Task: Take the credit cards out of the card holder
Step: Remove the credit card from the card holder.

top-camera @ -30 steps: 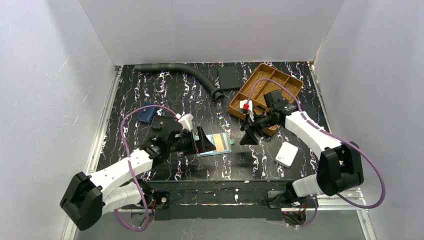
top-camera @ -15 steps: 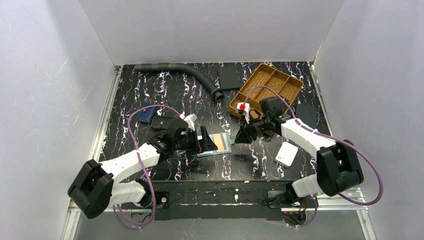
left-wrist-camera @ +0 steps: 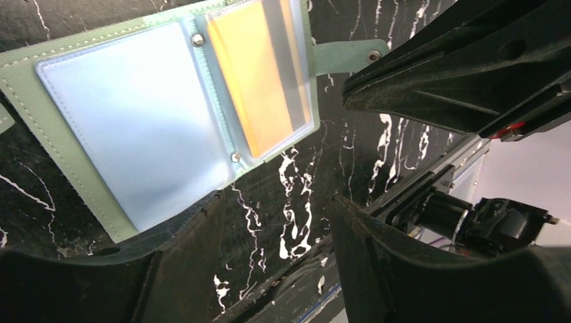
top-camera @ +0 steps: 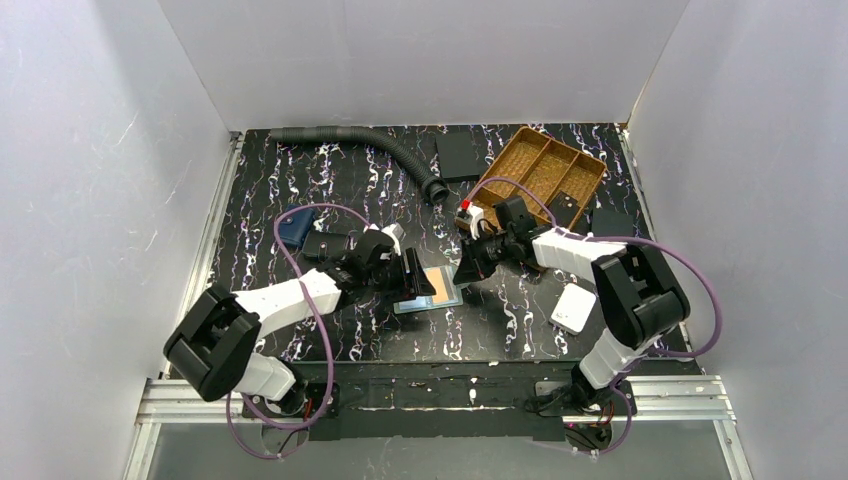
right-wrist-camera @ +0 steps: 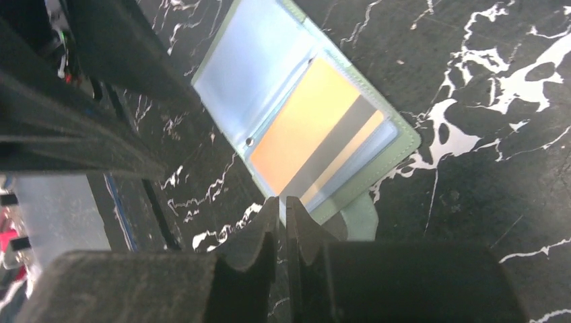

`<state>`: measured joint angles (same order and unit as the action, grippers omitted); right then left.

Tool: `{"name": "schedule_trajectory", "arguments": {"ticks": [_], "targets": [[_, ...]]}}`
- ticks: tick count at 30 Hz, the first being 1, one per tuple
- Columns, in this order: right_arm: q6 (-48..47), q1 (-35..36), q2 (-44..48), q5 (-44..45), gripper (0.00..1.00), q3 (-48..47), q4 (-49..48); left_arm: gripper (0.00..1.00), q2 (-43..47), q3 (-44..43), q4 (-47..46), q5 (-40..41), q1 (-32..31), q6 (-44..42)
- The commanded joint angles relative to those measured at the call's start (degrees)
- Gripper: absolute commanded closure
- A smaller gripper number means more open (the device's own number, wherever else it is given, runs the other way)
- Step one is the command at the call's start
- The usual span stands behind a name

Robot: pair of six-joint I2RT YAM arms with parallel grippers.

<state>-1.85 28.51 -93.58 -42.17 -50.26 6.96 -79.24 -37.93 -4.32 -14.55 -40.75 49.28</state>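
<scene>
The sage-green card holder [top-camera: 430, 305] lies open and flat mid-table, its pale blue left pocket [left-wrist-camera: 135, 114] showing no card. A tan-orange credit card [left-wrist-camera: 259, 74] [right-wrist-camera: 306, 134] with a dark stripe sits in the right pocket. My left gripper [left-wrist-camera: 276, 222] [top-camera: 412, 280] hangs open over the holder's near left corner, with only table between its fingers [left-wrist-camera: 175, 269]. From the right, my right gripper [right-wrist-camera: 283, 208] [top-camera: 463, 275] is shut to a thin slit, its tips at the holder's edge by the card's end. Whether it pinches anything does not show.
A brown divided tray [top-camera: 590, 165] stands at the back right, a black corrugated hose [top-camera: 370, 145] and a black slab [top-camera: 459, 155] at the back. A navy pouch [top-camera: 293, 228] lies left, and a white box [top-camera: 573, 307] right of the holder.
Both arms have reached in toward the holder. The right gripper has come down to the holder's right edge and closed almost fully. The left gripper has narrowed but stays open.
</scene>
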Motion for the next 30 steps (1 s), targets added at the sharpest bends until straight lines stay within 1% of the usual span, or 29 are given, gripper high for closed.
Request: {"name": "schedule_trajectory", "arguments": {"ticks": [1, 7, 10, 12, 13, 14, 15, 17, 21, 23, 28, 30], "targets": [[9.63, 0.14, -3.03, 2.21, 0.84, -2.97, -4.81, 0.45, -2.24, -2.48, -0.08, 2.04, -0.28, -1.22], [12.16, 0.14, -6.45, 2.92, 0.81, -3.37, -5.20, 0.48, -5.42, -4.48, -0.25, 1.40, -0.27, -2.15], [12.84, 0.14, -7.90, 2.38, 0.78, -3.74, -5.22, 0.49, -6.68, -4.86, -0.42, 1.21, -0.26, -2.17], [13.52, 0.14, -8.38, 2.00, 0.75, -3.72, -5.51, 0.50, -7.38, -4.66, -0.58, 1.21, -0.29, -2.18], [13.55, 0.14, -8.52, 1.85, 0.74, -3.78, -5.59, 0.52, -7.62, -4.36, -0.67, 1.27, -0.22, -2.19], [13.61, 0.14, -8.82, 1.79, 0.73, -3.79, -5.70, 0.57, -7.90, -4.16, -0.77, 1.62, -0.29, -2.46], [13.81, 0.10, -9.63, 0.83, 0.73, -4.00, -5.82, 0.69, -8.35, -3.49, -1.03, 2.48, -0.28, -2.44], [14.01, -0.42, -9.96, 0.83, 0.71, -3.95, -5.77, 0.73, -8.92, -4.38, -1.04, 2.80, -0.28, -3.46], [14.64, -0.87, -12.38, 0.47, 0.70, -3.71, -5.77, 0.73, -11.73, -6.67, -0.96, 2.98, -0.27, -4.68], [15.19, -1.57, -13.46, 1.12, 0.68, -3.32, -5.58, 0.73, -14.01, -7.55, -0.96, 3.29, -0.29, -5.03], [17.23, -2.28, -14.66, -1.21, 0.67, -2.55, -7.71, 0.73, -15.62, -7.15, -0.87, 3.99, -0.29, -5.48], [19.37, -2.28, -14.91, -4.61, 0.66, -1.97, -10.07, 0.78, -16.04, -6.68, -0.87, 4.02, -0.25, -5.59]]}}
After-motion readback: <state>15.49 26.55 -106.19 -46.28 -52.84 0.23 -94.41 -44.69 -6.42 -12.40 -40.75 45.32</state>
